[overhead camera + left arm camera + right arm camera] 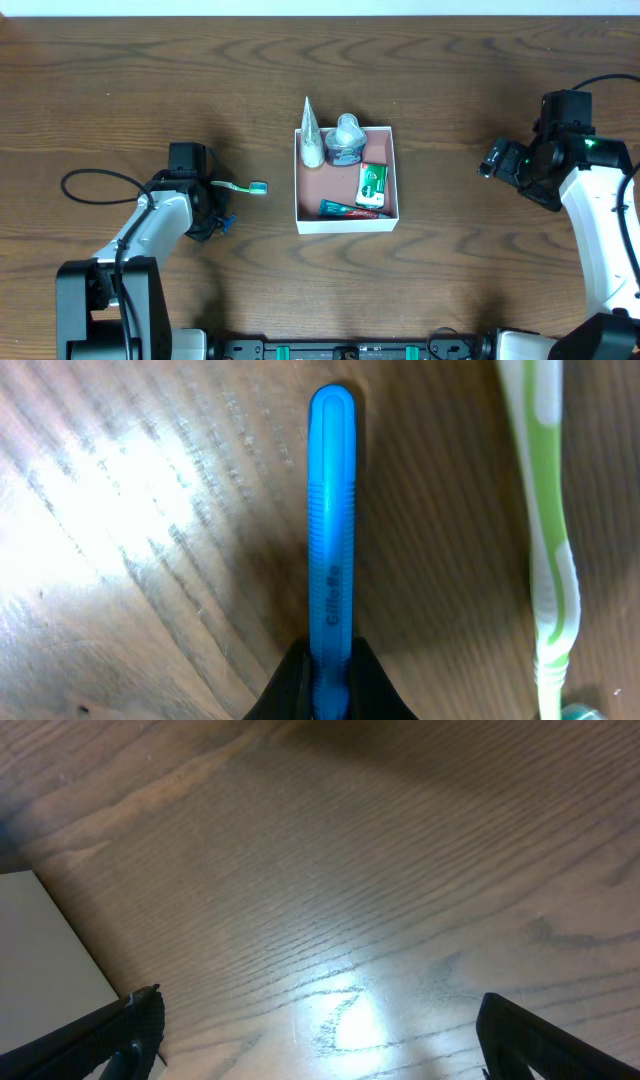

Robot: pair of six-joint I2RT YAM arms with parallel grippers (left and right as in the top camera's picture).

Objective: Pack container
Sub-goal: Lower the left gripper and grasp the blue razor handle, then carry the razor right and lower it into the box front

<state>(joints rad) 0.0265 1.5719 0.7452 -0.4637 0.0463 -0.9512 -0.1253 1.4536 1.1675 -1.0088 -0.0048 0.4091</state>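
At the middle of the dark wood-grain table [450, 60], seen from overhead, sits the container [299, 195]. It holds a white tapered tube [311, 135] and a grey jar [346, 141] along its far side, a green box [372, 185] and a red-and-teal toothpaste tube [355, 209] nearer. Only the left wrist camera shows that the left gripper [328, 685] is pinched on a blue razor [331, 510] by its handle, low over the table; overhead the arm hides most of it. A green toothbrush [240, 185] lies just beside it, between gripper and container. Well to the right of the container, the right gripper [318, 1020] hangs with its fingers spread wide over bare wood, holding nothing.
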